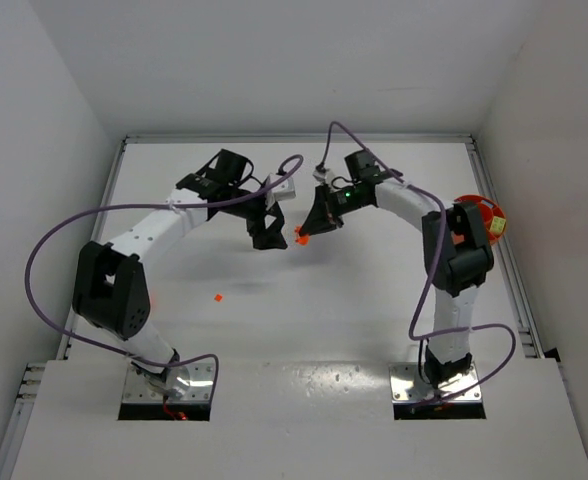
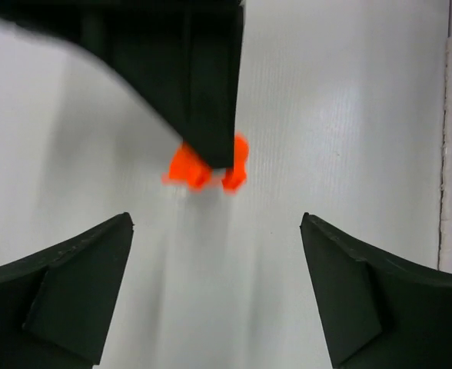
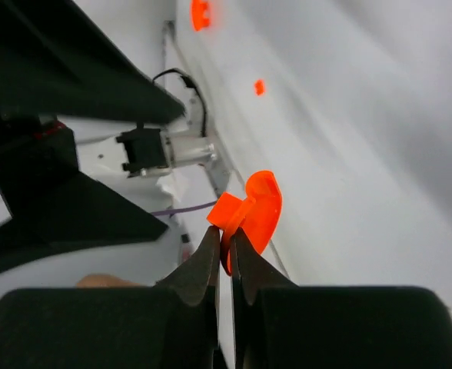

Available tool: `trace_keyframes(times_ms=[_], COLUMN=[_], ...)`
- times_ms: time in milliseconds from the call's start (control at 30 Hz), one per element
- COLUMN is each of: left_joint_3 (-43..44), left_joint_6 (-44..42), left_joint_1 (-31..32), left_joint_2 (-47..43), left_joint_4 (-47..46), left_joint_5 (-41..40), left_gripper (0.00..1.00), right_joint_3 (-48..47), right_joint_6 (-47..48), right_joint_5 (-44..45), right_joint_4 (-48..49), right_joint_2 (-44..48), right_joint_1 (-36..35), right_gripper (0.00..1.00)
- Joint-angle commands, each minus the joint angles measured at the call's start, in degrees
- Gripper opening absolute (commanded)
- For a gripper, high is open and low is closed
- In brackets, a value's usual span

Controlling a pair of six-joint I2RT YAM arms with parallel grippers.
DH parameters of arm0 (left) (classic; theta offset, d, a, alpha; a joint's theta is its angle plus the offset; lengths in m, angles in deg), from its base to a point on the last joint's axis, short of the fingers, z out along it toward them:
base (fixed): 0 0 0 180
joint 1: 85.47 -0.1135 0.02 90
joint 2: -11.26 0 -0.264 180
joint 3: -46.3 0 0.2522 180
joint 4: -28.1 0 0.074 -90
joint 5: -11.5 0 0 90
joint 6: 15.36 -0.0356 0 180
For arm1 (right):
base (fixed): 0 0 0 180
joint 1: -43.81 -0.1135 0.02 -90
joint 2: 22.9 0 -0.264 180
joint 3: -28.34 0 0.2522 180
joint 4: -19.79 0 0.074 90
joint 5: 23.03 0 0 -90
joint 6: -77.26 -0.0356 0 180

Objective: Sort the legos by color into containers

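Right gripper (image 3: 224,240) fingers clamped together on a small orange-red plastic lego piece (image 3: 257,206); left gripper (image 2: 217,227) fingers stood wide apart, facing it.

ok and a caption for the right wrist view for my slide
Right jaws shut on an orange lego, with a second lego lying loose on the white table beyond.

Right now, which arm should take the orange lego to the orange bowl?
Right. The right gripper is shut on the orange lego, and the orange bowl sits on its own side, at the far right. The left gripper is open and holds nothing.
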Motion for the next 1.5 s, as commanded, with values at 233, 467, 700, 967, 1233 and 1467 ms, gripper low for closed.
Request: trace_keyframes(times_ms=[233, 467, 700, 967, 1233, 1467], left_joint_3=[14.64, 4.48, 6.37, 5.69, 5.69, 5.69], left_joint_6=[20.29, 25.2, 30.14, 28.47, 28.47, 28.47], left_joint_1=[-4.32, -6.52, -5.12, -5.12, -5.12, -5.12], left_joint_2=[0.9, -6.65, -7.28, -8.76, -8.77, -8.24], left_joint_4=[11.68, 3.36, 0.87, 1.5, 0.97, 0.97], left_joint_5=[-11.74, -13.05, -16.32, -16.65, -16.75, -16.75], left_gripper=[1.0, 1.0, 1.0, 1.0, 1.0, 1.0], right_joint_3=[-12.22, -15.67, -23.11, -23.93, -23.31, -23.84], right_joint_6=[42.05, 44.01, 47.79, 47.0, 45.77, 44.72], right_joint_5=[28.89, 37.97, 35.09, 33.14, 32.61, 33.85], right_joint_4=[-32.75, -36.64, -45.34, -44.82, -43.76, -42.63], right_joint_2=[12.16, 16.37, 12.88, 8.92, 5.4, 3.29], right_joint_1=[23.61, 40.58, 49.57, 54.58, 55.2, 55.2], right_gripper=[0.0, 0.0, 0.0, 0.0, 0.0, 0.05])
